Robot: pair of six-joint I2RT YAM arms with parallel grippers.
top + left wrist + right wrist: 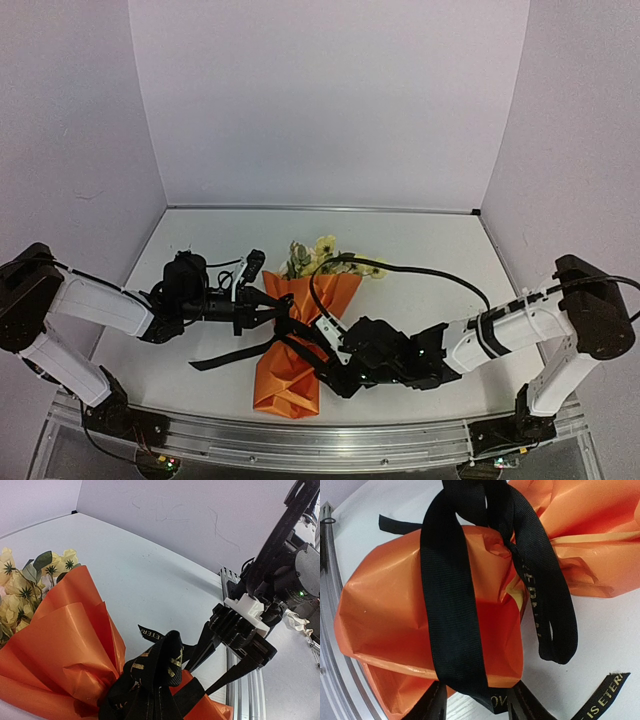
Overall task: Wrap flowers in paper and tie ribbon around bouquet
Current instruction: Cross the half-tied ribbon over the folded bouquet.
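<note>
The bouquet [290, 362] is lying flat on the table [440, 260], mid-table and close to the front edge, its long axis running front to back and leaning a little right. The narrow folded end is pointing at the front edge, while the flowers [318, 252] are poking out toward the back wall. The ribbon [228, 357] is crossing its waist, one tail trailing left. The left gripper [268, 308] is pressed together, pinching bunched ribbon. The right gripper [315, 345] is spread, with its fingers [436, 706] straddling a ribbon band.
</note>
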